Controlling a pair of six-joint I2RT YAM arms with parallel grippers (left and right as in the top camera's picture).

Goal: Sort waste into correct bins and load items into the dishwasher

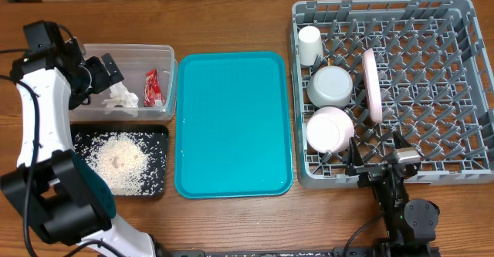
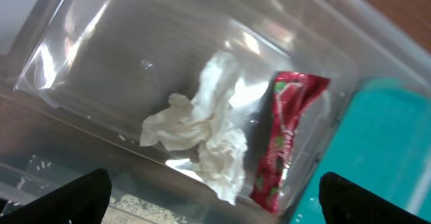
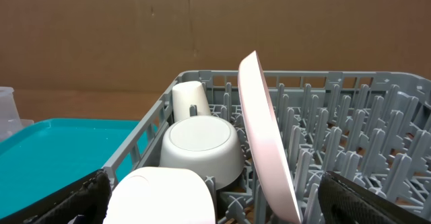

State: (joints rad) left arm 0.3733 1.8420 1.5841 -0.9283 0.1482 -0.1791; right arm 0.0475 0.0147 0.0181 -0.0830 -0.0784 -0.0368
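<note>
Your left claw [image 1: 103, 72] hangs over the tub [image 1: 139, 49] at 10 o'clock on the desk [image 1: 231, 18], fingers spread wide and holding nothing. The tissue [image 1: 121, 99] and the wrapper [image 1: 152, 87] lie inside the tub, side by side. The rice [image 1: 120, 163] is heaped on the black tray [image 1: 157, 141] at 8 o'clock, and the teal tray [image 1: 234, 122] in the middle carries nothing.

Your right claw [image 1: 376, 153] is also spread and empty, at the 6 o'clock edge of the rack [image 1: 432, 72]. In the rack are the cup [image 1: 310, 45], the grey bowl [image 1: 330, 86], the pink bowl [image 1: 329, 131] and the plate [image 1: 373, 86], which stands on its edge between pegs. I cannot find the chopsticks in any view.

Please take care in two places. If the left claw goes lower, a finger may catch the tissue and pull it out again, or the arm may bump the flat black tray and scatter rice. If the right claw pushes toward 12 o'clock, it may hit the pink bowl or tip the plate.
</note>
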